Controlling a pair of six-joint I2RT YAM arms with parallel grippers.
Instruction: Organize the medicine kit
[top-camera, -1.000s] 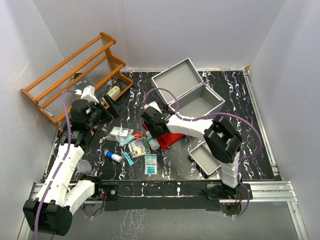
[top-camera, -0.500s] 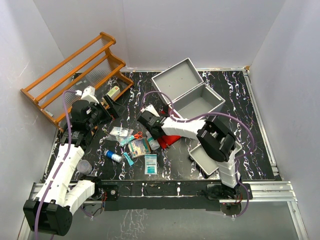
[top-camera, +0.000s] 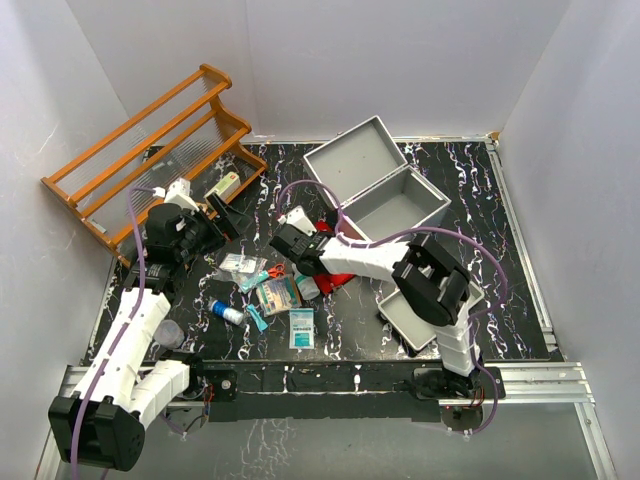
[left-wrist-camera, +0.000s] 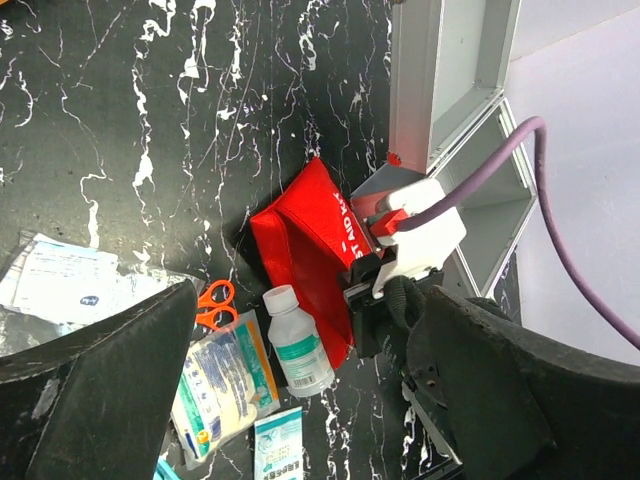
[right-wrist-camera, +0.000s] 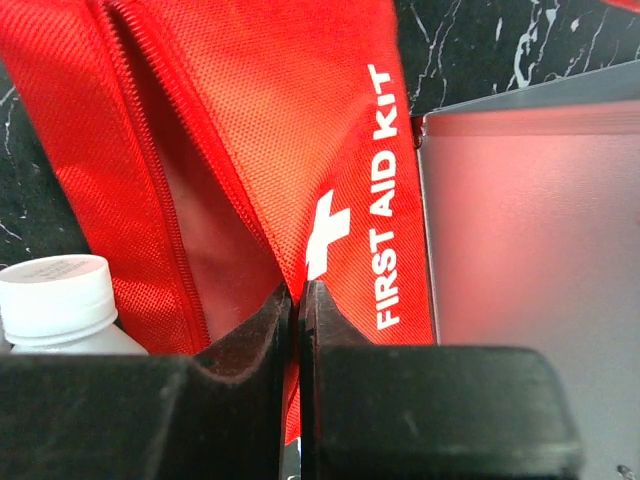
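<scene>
Grey metal medicine kit (top-camera: 395, 205): it is sitting open on the table (top-camera: 500, 280), toward one o'clock from the table's middle, with its lid (top-camera: 352, 158) leaning back toward eleven o'clock.
Red pouch (top-camera: 338, 278): it is lying on the black marbled top just at the kit's seven o'clock, showing FIRST AID KIT in white letters, with its zip gaping open.
Right gripper (right-wrist-camera: 297, 300): it is reaching in at the pouch's nine o'clock side, and its jaws are pressing together on the red fabric beside the zip opening, pinching it.
White bottle (left-wrist-camera: 297, 350): it is lying on its side against the pouch's eight o'clock edge.
Orange scissors (left-wrist-camera: 213, 303): they are lying near the bottle, at its nine o'clock, among clear packets.
Grey tray (top-camera: 415, 318): it is sitting at the kit's six o'clock, apart from it, partly under the right arm.
Left gripper (top-camera: 222, 213): it is hanging above the table at the pouch's nine o'clock, well apart from it, with its jaws spread wide around nothing.
Wooden rack (top-camera: 150, 150): it is standing at ten o'clock, against the far left wall.
</scene>
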